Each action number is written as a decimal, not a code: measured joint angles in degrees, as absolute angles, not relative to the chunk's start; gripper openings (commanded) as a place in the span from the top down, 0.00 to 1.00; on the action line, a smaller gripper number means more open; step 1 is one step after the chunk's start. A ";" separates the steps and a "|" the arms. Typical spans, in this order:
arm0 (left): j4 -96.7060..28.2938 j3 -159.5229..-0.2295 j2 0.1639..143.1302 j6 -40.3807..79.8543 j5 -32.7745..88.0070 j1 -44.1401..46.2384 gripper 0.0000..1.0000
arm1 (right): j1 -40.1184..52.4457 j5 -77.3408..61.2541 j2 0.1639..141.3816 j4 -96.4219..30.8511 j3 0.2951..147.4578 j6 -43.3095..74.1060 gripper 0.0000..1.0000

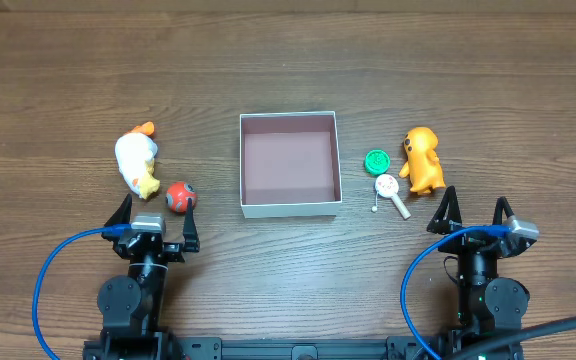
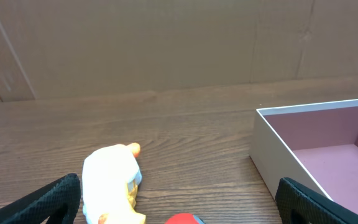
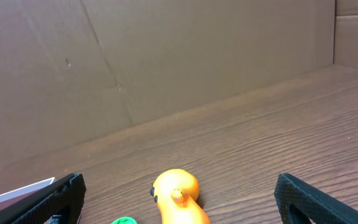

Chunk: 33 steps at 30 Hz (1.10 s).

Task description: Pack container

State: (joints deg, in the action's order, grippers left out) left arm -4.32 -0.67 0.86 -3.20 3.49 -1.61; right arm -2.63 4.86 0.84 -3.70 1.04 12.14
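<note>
The left fingers (image 1: 121, 211) are spread wide apart, well above the counter (image 1: 288, 290). Just ahead of them lie a red ball (image 1: 178, 196) and a white and yellow toy bird (image 1: 136, 162). The right fingers (image 1: 448, 211) are spread wide as well. Ahead of them sit an orange toy animal (image 1: 423, 160), a green disc (image 1: 377, 160) and a small white stick toy (image 1: 389, 189). The box (image 1: 291, 208), pink inside, stands mid-counter between the two groups.

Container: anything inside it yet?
Nothing: overhead, the container shows only bare pink floor, none of it covered. The orange toy and red ball lie outside it. The left wrist view cuts off part of the inside.
</note>
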 measured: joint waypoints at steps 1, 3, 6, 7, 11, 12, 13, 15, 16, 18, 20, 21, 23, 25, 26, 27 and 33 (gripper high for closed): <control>-4.32 -0.67 0.86 -3.20 3.51 -1.61 0.00 | -2.61 4.89 0.84 -3.73 1.04 12.16 0.00; -4.32 -0.67 0.86 -3.20 3.49 -1.61 0.00 | -2.63 4.89 0.84 -4.16 1.04 12.14 0.00; -4.32 -0.67 0.86 -3.18 3.49 -1.61 0.00 | -2.61 4.86 0.84 -4.34 1.04 12.16 0.00; -4.32 -0.67 0.86 -3.20 3.49 -1.61 0.00 | -2.61 4.89 0.84 -4.34 1.04 12.16 0.00; -4.32 -0.67 0.86 -3.20 3.49 -1.61 0.00 | -2.61 4.86 0.84 -4.34 1.04 12.14 0.00; -4.32 -0.67 0.86 -3.18 3.49 -1.61 0.00 | -2.63 4.89 0.84 -4.36 1.04 12.14 0.00; -4.32 -0.67 0.86 -3.20 3.49 -1.61 0.00 | -2.63 4.89 0.84 -4.32 1.04 12.16 0.00; -4.32 -0.67 0.86 -3.18 3.49 -1.61 0.00 | -2.61 4.86 0.84 -4.36 1.04 12.14 0.00; -4.32 -0.67 0.86 -3.18 3.49 -1.61 0.00 | -2.61 4.89 0.84 -4.32 1.04 12.14 0.00; -4.32 -0.67 0.86 -3.20 3.49 -1.61 0.00 | -2.61 4.86 0.84 -4.34 1.04 12.14 0.00; -4.32 -0.67 0.86 -3.18 3.49 -1.61 0.00 | -2.61 4.91 0.84 -4.32 1.04 12.14 0.00; -4.32 -0.67 0.86 -3.20 3.49 -1.61 0.00 | -2.63 4.86 0.84 -4.32 1.04 12.14 0.00; -4.32 -0.67 0.86 -3.20 3.49 -1.61 0.00 | -2.63 4.86 0.84 -4.34 1.04 12.14 0.00; -4.32 -0.67 0.86 -3.20 3.49 -1.61 0.00 | -2.63 4.86 0.84 -4.29 1.04 12.14 0.00; -4.32 -0.67 0.86 -3.18 3.49 -1.61 0.00 | -2.63 4.89 0.84 -4.32 1.04 12.14 0.00; -4.32 -0.67 0.86 -3.18 3.49 -1.61 0.00 | -2.63 4.89 0.84 -4.34 1.04 12.14 0.00; -4.32 -0.67 0.86 -3.18 3.49 -1.61 0.00 | -2.63 4.86 0.84 -4.36 1.04 12.14 0.00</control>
